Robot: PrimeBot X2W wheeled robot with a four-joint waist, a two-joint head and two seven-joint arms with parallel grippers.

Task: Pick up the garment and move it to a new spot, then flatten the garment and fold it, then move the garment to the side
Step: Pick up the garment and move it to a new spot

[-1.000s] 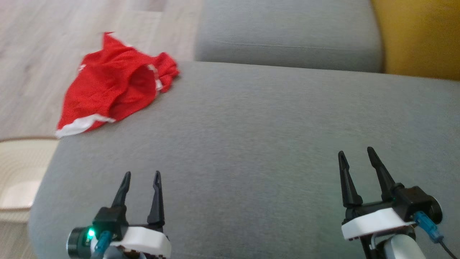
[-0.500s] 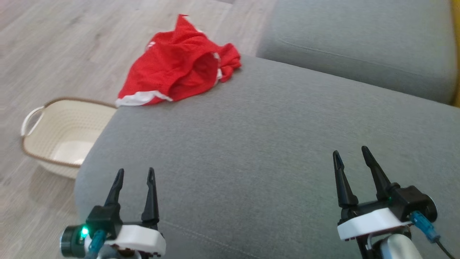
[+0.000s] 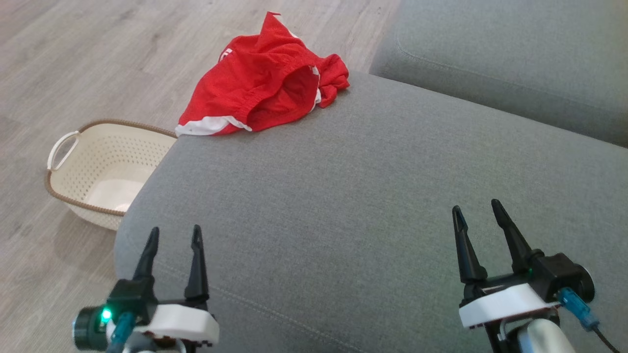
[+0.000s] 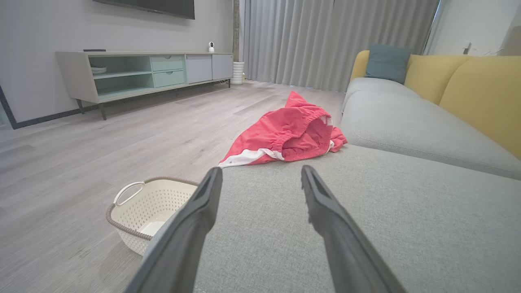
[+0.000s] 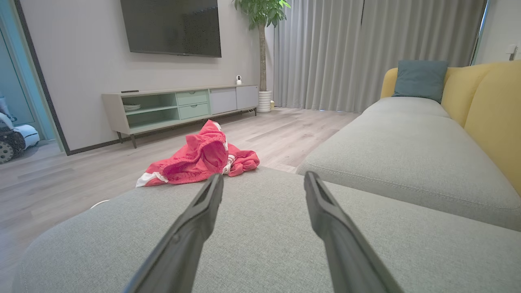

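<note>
The garment (image 3: pixel 260 83) is a pair of red shorts with white trim, crumpled at the far left corner of the grey sofa cushion (image 3: pixel 373 196). It also appears ahead in the left wrist view as the garment (image 4: pixel 285 134) and to the left in the right wrist view as the garment (image 5: pixel 199 160). My left gripper (image 3: pixel 174 234) hovers open over the cushion's near left edge, well short of the shorts. My right gripper (image 3: pixel 478 208) stands open at the near right, empty. Each wrist view shows its own gripper, left (image 4: pixel 260 173) and right (image 5: pixel 263 179), with fingers spread and nothing between them.
A cream perforated basket (image 3: pixel 73 162) with a brown rim sits on the wood floor beside the cushion's left edge. A second grey cushion (image 3: pixel 515 59) lies beyond. Yellow backrests (image 4: pixel 484 93), a TV cabinet (image 4: pixel 138 73) and curtains stand farther off.
The head camera has turned left and down, bringing the basket and floor into view and shifting the shorts rightward in the picture. Both grippers stay open in much the same pose.
</note>
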